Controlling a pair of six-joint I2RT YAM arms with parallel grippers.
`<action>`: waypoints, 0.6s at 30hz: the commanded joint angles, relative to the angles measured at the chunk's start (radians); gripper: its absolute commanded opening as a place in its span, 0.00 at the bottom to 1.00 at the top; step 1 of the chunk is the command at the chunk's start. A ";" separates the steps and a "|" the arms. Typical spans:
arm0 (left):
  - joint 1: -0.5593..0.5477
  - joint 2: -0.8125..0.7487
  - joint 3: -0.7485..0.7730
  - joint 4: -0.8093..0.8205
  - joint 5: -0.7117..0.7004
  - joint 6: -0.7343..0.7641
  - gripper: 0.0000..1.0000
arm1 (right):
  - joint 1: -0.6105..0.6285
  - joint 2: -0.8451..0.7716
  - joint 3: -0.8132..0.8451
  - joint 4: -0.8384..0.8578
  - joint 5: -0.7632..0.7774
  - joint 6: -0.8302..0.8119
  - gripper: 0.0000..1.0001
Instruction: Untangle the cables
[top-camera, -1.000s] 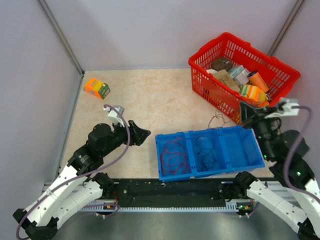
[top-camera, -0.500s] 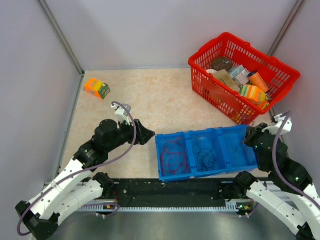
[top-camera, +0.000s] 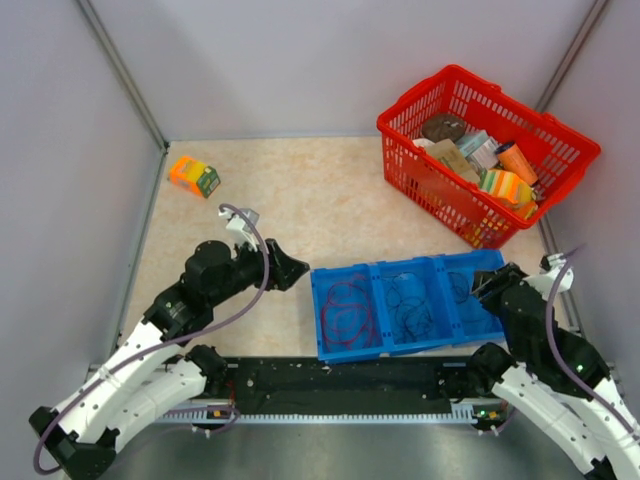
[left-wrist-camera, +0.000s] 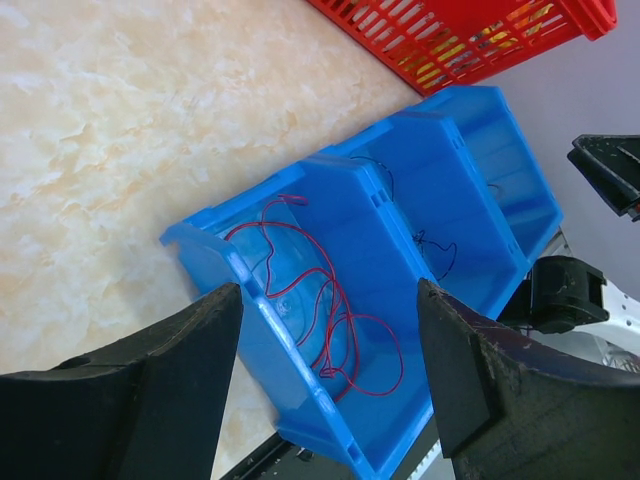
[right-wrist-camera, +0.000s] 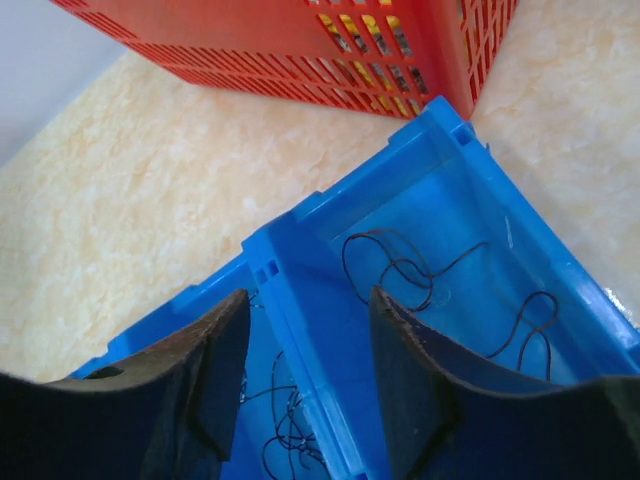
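Cables (top-camera: 345, 310) lie in the blue tray (top-camera: 420, 343): a red cable (left-wrist-camera: 340, 320) in the left compartment, a dark cable (top-camera: 410, 305) in the middle, and a second dark cable (right-wrist-camera: 400, 265) in the right.

Left gripper (top-camera: 288, 268) hovers at the tray's left end, jaws apart, holding nothing. Right gripper (right-wrist-camera: 308, 295) hangs over the divider wall (right-wrist-camera: 330, 390) between the middle and right compartments, jaws apart, empty.

Hazards:
- A finger lowered from here likely strikes the divider wall and shoves the tray.
- Thin wire may slip between the pads.
- A pulled loop may snag on a wall and tighten.
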 joint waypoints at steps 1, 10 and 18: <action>0.001 -0.038 0.055 0.016 -0.005 0.005 0.75 | 0.004 -0.043 0.077 0.014 0.006 -0.056 0.59; 0.001 -0.101 0.090 -0.016 -0.007 0.022 0.75 | 0.004 -0.123 0.106 0.223 -0.235 -0.354 0.75; 0.001 -0.185 0.190 0.037 0.045 0.074 0.76 | 0.004 -0.087 0.245 0.270 -0.223 -0.510 0.80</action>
